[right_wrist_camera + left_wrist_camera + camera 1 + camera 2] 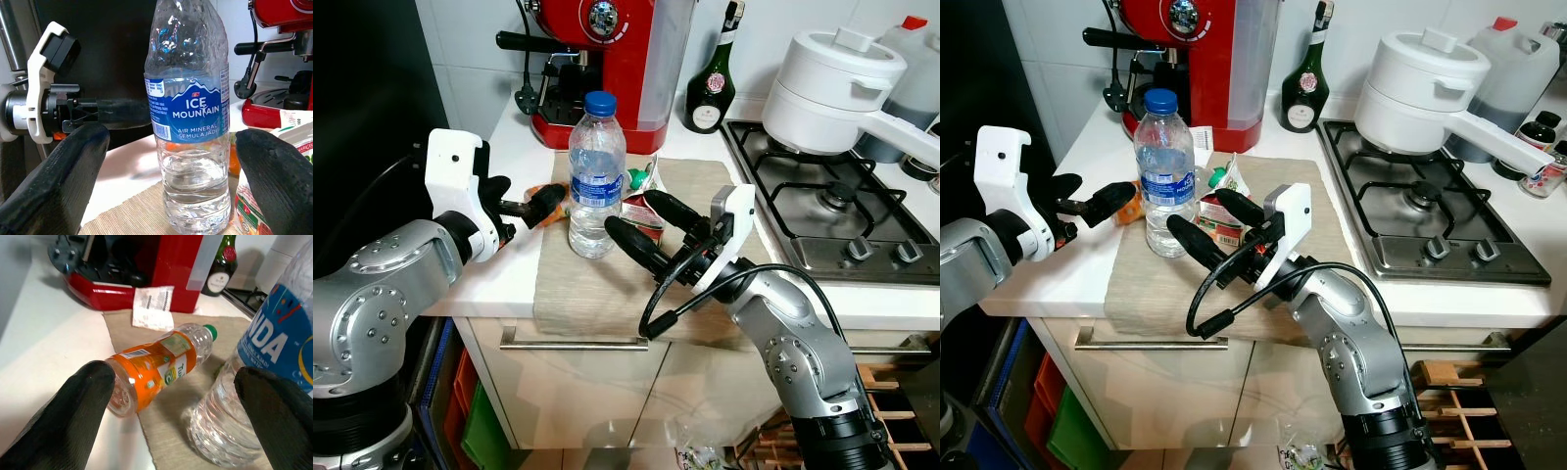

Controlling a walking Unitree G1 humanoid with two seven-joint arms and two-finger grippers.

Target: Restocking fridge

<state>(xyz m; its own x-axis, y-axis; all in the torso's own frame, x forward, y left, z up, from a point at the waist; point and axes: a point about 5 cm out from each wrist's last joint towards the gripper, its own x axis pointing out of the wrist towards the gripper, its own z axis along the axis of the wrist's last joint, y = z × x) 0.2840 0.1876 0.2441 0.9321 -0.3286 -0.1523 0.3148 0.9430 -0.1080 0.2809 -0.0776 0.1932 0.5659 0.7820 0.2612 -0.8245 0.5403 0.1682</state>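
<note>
Right claw (pixel 641 227) released, spread toward clear blue-capped plastic water bottle (pixel 596 176) just ahead, lining up grasp; left claw (pixel 540 204) released opposite, beside bottle.

A red coffee machine (pixel 607 59), a green wine bottle (pixel 712 83) and a white pot (pixel 832 88) on the hob (pixel 832 196).

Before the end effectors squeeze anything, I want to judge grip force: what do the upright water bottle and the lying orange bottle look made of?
The upright blue-capped water bottle looks like thin clear plastic, ribbed and dented. The lying orange-labelled bottle seems clear glossy plastic too, with a film label.
</note>
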